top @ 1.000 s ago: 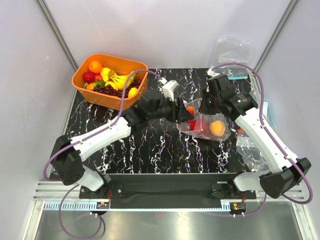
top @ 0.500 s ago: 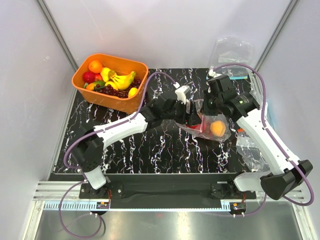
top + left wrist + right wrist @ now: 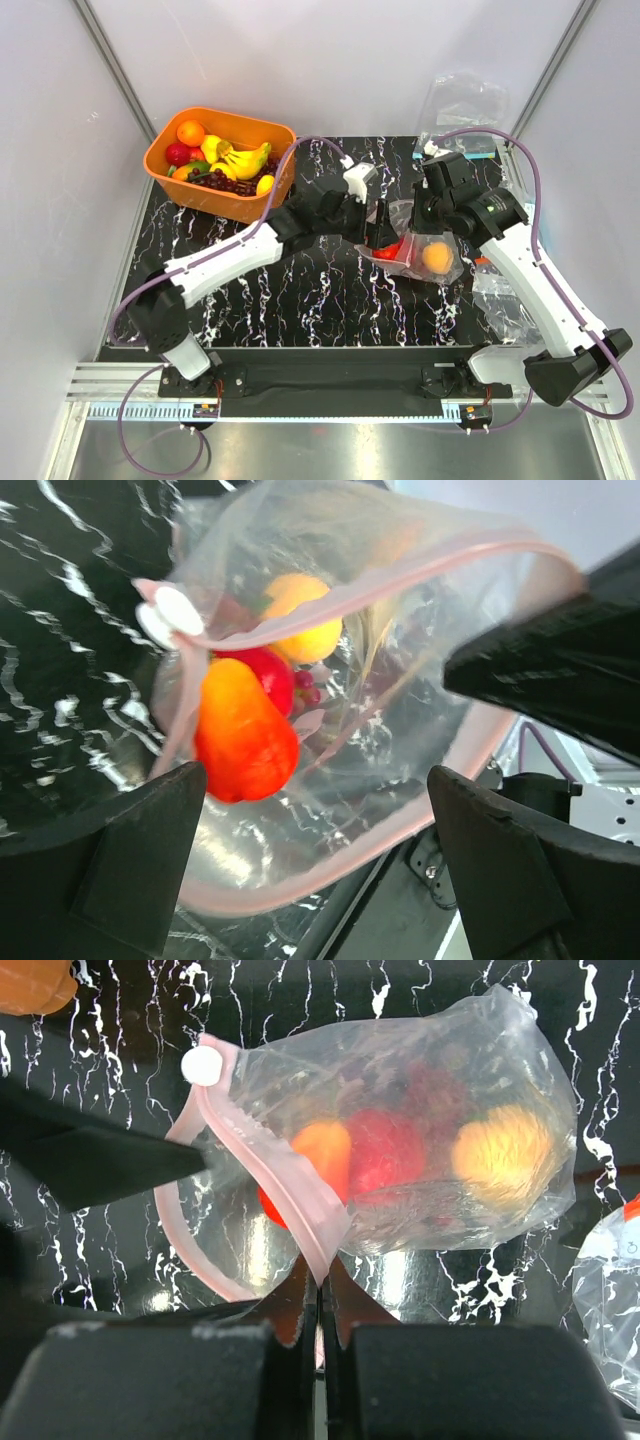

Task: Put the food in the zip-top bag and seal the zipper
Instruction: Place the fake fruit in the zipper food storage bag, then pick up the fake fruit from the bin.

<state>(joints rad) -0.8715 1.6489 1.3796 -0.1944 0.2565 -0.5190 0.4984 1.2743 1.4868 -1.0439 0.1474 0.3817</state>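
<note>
L gripper [image 3: 315, 790] has drawn back slightly from bag [image 3: 440, 1050] mouth, jaws spread; R gripper [image 3: 320, 1290] pinches pink zipper strip [image 3: 290, 1190], fruits [image 3: 385, 1150] inside.

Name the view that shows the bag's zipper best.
Right wrist: the zipper runs sharp from its white slider down the open mouth. Left wrist shows it looping, partly hidden; top external shows it tiny.

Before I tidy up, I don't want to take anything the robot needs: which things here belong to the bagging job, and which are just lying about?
Job: zip-top bag, its pink zipper, the fruits inside it, possibly the fruit in the basket.
Lying about: spare clear bag at the far right corner, another clear bag at the right edge.
</note>
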